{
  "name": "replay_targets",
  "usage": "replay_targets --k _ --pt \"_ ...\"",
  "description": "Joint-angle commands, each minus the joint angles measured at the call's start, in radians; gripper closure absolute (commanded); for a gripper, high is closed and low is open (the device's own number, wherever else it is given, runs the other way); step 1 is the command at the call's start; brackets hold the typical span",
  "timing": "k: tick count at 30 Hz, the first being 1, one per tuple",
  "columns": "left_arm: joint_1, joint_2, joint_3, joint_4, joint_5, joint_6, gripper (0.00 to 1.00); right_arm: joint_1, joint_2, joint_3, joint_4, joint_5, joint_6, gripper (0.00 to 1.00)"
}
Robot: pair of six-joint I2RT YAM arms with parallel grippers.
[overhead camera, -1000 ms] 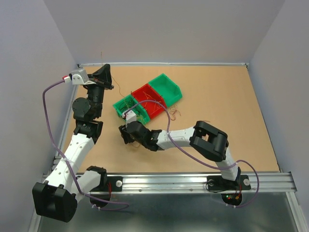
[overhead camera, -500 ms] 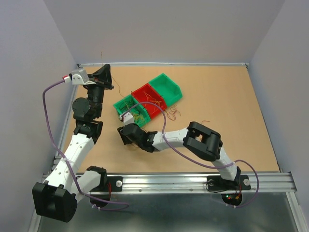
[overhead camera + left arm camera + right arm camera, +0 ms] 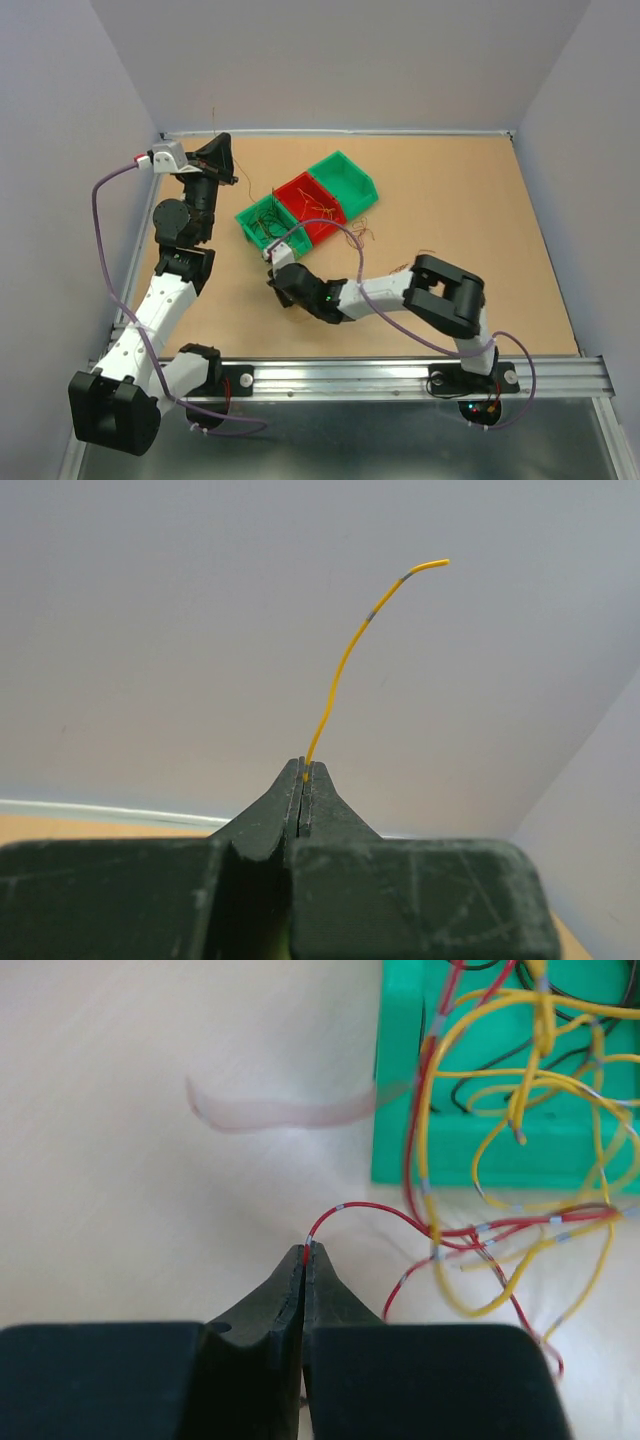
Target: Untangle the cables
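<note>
Since a second ago your right end effector (image 3: pixel 305 1251) has snapped together, now pinching a red wire (image 3: pixel 365 1207) of the cables (image 3: pixel 543 1015), which spill from the green bin (image 3: pixel 392 1110) onto the desk (image 3: pixel 120 1240). Your left end effector (image 3: pixel 303 767) stays pressed on a yellow wire (image 3: pixel 345 660), raised. The red bin (image 3: pixel 312 207) holds a few strands too.

Three bins (image 3: pixel 342 178) in a row (green, red, green), cables (image 3: pixel 265 218) inside and beside
</note>
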Motion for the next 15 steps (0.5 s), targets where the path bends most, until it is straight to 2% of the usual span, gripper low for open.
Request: replay_targets --k 1,4,5,6,8,9,13,15 --pt "-0.005 0.011 0.01 0.071 -0.023 0.031 1.0 0.017 -0.306 -0.146 0.114 -0.128 -0.06 1.0" --pt "-0.004 0.059 0.026 0.063 -0.08 0.048 1.0 0.021 -0.483 -0.3 0.117 -0.094 -0.065 0.99" --pt "-0.002 0.086 0.033 0.057 -0.104 0.051 1.0 0.021 -0.605 -0.365 0.117 -0.038 -0.065 0.99" --pt "-0.002 0.096 0.036 0.056 -0.106 0.053 1.0 0.021 -0.661 -0.401 0.114 -0.037 -0.064 0.99" --pt "-0.001 0.116 0.037 0.06 -0.103 0.053 1.0 0.021 -0.779 -0.455 0.101 0.1 -0.065 0.99" --pt "-0.001 0.12 0.033 0.071 -0.097 0.051 1.0 0.02 -0.89 -0.505 0.086 0.216 -0.065 0.99" --pt "-0.002 0.133 0.02 0.093 -0.088 0.05 1.0 0.02 -1.145 -0.587 0.022 0.476 -0.067 1.0" --pt "-0.002 0.142 0.017 0.094 -0.083 0.048 1.0 0.02 -1.253 -0.614 -0.008 0.539 -0.071 1.0"
